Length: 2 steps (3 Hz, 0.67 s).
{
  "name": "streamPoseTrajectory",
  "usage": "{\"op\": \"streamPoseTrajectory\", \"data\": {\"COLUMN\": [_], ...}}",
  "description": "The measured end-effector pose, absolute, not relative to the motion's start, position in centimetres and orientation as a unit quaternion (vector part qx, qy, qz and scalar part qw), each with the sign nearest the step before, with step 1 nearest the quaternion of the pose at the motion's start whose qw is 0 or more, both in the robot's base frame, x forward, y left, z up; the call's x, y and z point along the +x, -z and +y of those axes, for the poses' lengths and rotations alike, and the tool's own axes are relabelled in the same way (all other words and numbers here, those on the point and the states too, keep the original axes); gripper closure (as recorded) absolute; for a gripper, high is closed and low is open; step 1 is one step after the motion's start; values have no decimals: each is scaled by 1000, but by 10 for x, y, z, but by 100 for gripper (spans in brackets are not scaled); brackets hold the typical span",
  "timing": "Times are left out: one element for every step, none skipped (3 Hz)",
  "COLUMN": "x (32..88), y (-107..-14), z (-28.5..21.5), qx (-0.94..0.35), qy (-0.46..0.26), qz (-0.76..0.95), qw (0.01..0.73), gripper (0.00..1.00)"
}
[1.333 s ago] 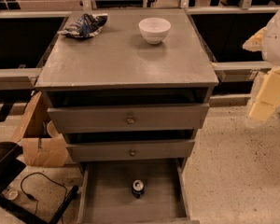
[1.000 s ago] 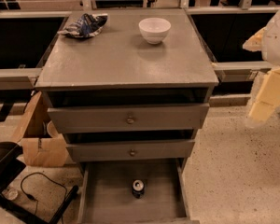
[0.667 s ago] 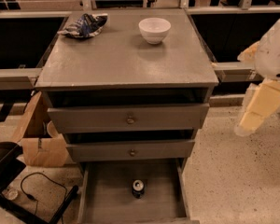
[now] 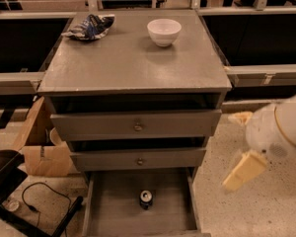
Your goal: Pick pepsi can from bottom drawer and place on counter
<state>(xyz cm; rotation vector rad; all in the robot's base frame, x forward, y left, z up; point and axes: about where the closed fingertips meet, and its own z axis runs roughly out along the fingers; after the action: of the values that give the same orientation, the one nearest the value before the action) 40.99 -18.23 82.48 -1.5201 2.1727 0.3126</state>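
Observation:
The pepsi can (image 4: 146, 199), small and dark with a silver top, stands upright in the middle of the open bottom drawer (image 4: 113, 209), a shallow grey tray pulled out at the foot of the cabinet. The counter (image 4: 133, 58) is the grey cabinet top. My gripper (image 4: 242, 172) hangs on the white arm to the right of the cabinet, above the floor. It is well to the right of the can and holds nothing that I can see.
A white bowl (image 4: 164, 32) and a blue-and-white chip bag (image 4: 90, 27) lie at the back of the counter. The two upper drawers (image 4: 136, 126) are slightly open. A cardboard box (image 4: 42, 149) and a cable (image 4: 39, 196) lie on the floor at the left.
My arm has swung down and to the left, closer to the cabinet's lower right side. The can, drawer, bowl and bag have not moved.

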Motion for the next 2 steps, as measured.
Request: {"op": "streamPoseTrajectory", "data": {"x": [399,416], "y": [-773,-753], "z": [-169,-162], "qx": [-524,-494], "qy": [-167,-184], "qz": [778,756], "qw": [304,388], "gripper": [0,0]}}
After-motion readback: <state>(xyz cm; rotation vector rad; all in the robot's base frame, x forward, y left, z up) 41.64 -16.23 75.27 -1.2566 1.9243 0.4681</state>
